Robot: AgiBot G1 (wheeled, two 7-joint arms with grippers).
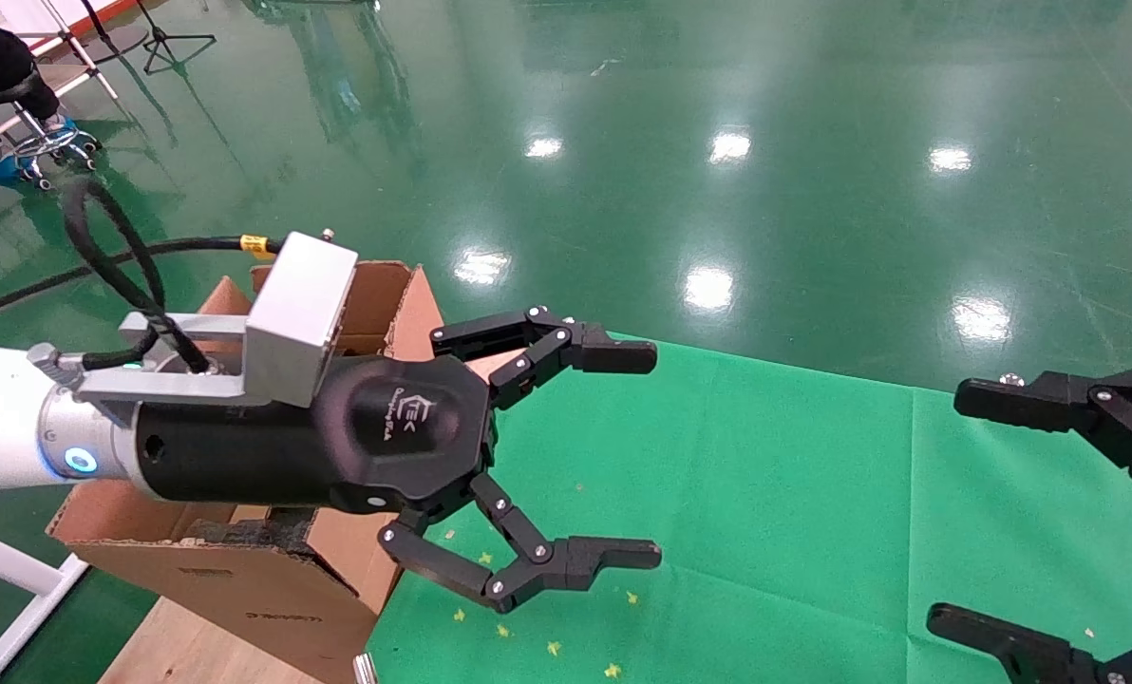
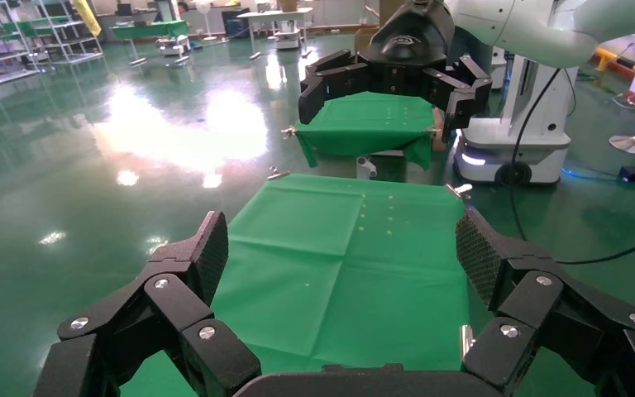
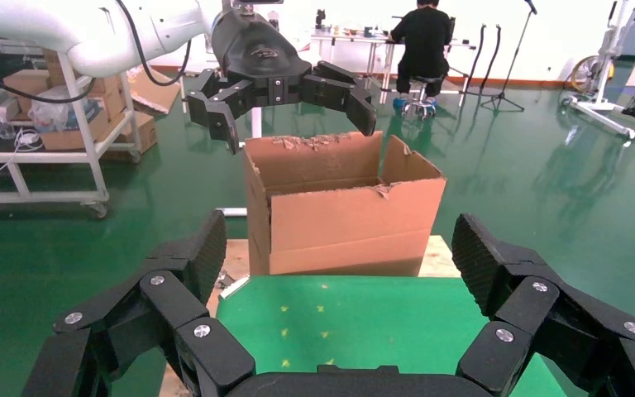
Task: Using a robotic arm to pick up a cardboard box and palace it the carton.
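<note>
The robotic arm is my left one, white with a silver camera block (image 1: pixel 300 304). Its left gripper (image 1: pixel 657 454) is open and empty, held in the air just right of the carton (image 1: pixel 243 579), above the green cloth's left edge. The right wrist view shows the left gripper (image 3: pixel 298 132) above the carton (image 3: pixel 347 215), whose flap edges are torn. My right gripper (image 1: pixel 943 508) is open and empty above the cloth's right end. The left wrist view shows my own open left gripper (image 2: pixel 341 240) and, farther off, the right gripper (image 2: pixel 380 107). The small cardboard box is in view.
A green cloth (image 1: pixel 765 494) covers the table. The carton stands on a wooden board (image 1: pixel 177 655) left of the table. Around lies a shiny green floor (image 1: pixel 718 142). A person on a stool (image 3: pixel 422 41) sits far behind the carton, and a metal shelf rack (image 3: pixel 66 124) stands nearby.
</note>
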